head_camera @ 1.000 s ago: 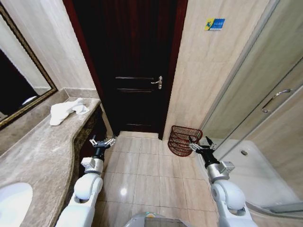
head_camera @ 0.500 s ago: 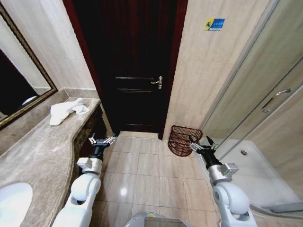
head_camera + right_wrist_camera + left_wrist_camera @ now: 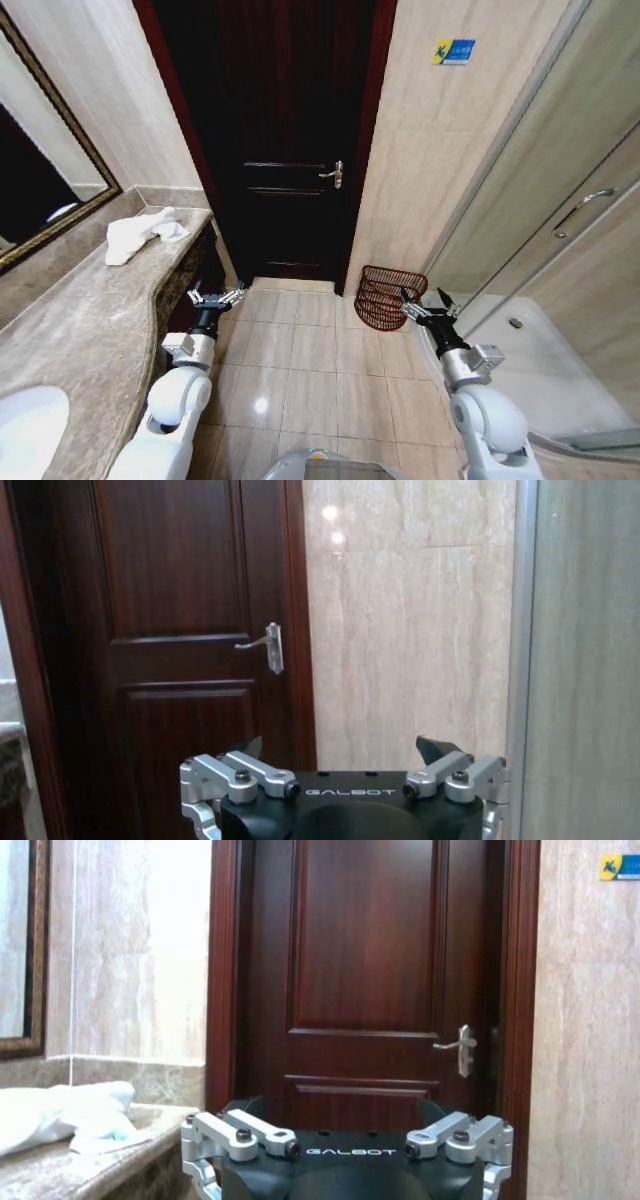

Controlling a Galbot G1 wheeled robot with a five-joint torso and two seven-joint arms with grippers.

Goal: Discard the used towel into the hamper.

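The used white towel (image 3: 143, 233) lies crumpled at the far end of the marble counter (image 3: 90, 330), and the left wrist view also catches the towel (image 3: 60, 1117). The hamper (image 3: 390, 296), a dark red-brown wire basket, stands on the floor by the wall right of the door. My left gripper (image 3: 216, 297) hovers open beside the counter's front edge, below and right of the towel, holding nothing. My right gripper (image 3: 425, 303) is open too, just right of the hamper's rim. Each wrist view shows its own open gripper, left (image 3: 340, 1104) and right (image 3: 343, 746), facing the door.
A dark wooden door (image 3: 285, 150) with a metal handle (image 3: 333, 175) is shut straight ahead. A glass shower enclosure (image 3: 560, 230) fills the right side. A mirror (image 3: 45, 180) hangs above the counter, and a white sink (image 3: 25, 425) sits near me. Tiled floor (image 3: 300, 360) lies between the arms.
Both arms have shifted slightly, the left elbow drifting a little leftward. The grippers stay almost where they were, and the towel and hamper have not moved.
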